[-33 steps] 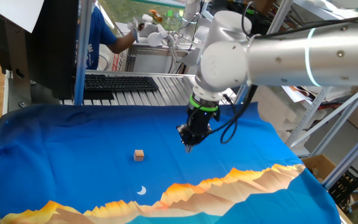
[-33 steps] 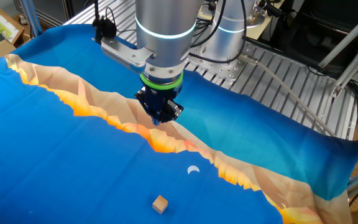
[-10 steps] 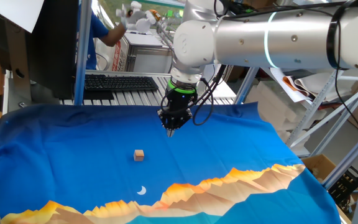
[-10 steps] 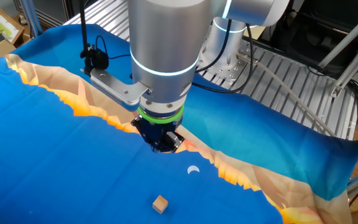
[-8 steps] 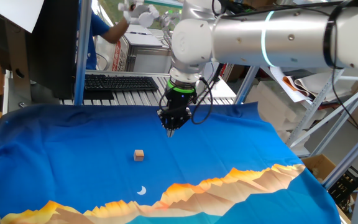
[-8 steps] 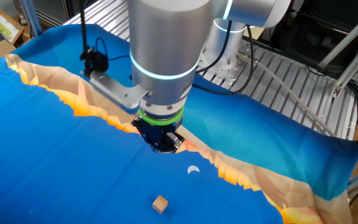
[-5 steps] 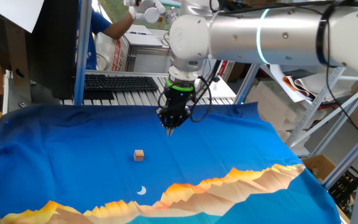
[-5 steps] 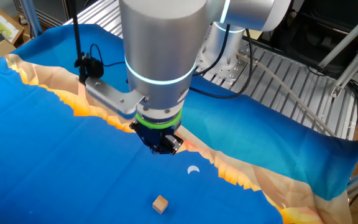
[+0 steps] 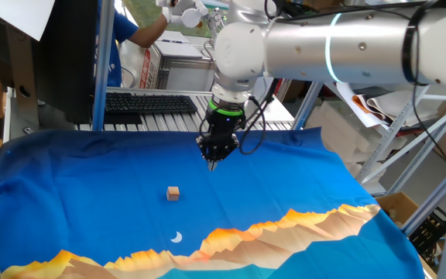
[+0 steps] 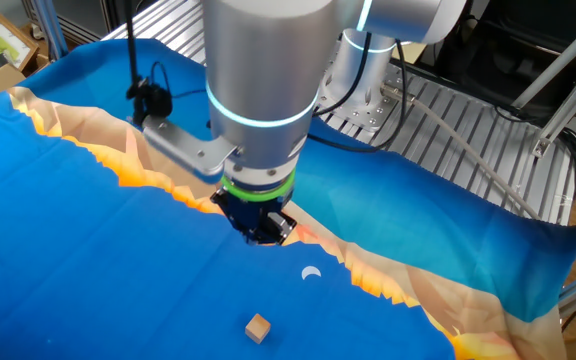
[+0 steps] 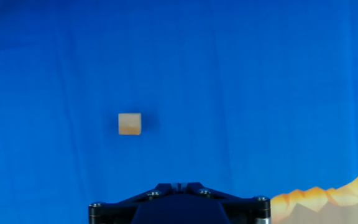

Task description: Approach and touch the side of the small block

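One fixed view looks down at a slant across the worktop (image 9: 68,178) toward a keyboard (image 9: 149,102) behind. The other fixed view looks steeply down from the opposite side. The hand view hangs above the block (image 11: 129,124), which all three share.

The small block (image 11: 129,124) looks like matt pale wood, lying on smooth blue cloth (image 11: 260,81) beneath a glossy metal arm (image 9: 347,50).

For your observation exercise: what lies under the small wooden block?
The small block sits directly on the blue cloth, away from the gripper. Whatever is beneath the cloth is covered and cannot be seen.
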Robot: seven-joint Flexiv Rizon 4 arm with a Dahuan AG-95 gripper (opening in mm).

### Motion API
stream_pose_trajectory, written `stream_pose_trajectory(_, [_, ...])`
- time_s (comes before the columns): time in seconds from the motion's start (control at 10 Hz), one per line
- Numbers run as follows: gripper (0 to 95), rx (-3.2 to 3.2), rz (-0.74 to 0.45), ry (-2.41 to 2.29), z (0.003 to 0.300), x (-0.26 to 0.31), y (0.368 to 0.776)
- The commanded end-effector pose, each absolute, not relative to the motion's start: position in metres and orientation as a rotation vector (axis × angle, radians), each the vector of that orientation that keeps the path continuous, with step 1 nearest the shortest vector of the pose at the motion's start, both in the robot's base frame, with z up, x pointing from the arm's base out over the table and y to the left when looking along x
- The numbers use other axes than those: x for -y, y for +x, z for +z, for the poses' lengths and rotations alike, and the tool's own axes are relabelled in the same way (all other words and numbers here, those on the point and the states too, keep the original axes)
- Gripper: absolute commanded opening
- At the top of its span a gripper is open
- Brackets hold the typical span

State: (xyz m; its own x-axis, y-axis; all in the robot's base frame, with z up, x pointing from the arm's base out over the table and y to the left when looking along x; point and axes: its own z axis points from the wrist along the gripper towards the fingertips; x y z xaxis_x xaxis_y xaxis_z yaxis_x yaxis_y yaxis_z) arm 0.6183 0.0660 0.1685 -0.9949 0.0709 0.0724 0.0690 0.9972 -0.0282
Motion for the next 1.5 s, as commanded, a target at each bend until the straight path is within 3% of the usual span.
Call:
stream_pose_trajectory(0.1, [0.0, 3.075, 0.042, -0.113, 0.168, -0.065, 0.616])
stream_pose_trajectory(1.5, [0.0, 3.104, 0.036, -0.157, 0.109, -0.079, 0.647])
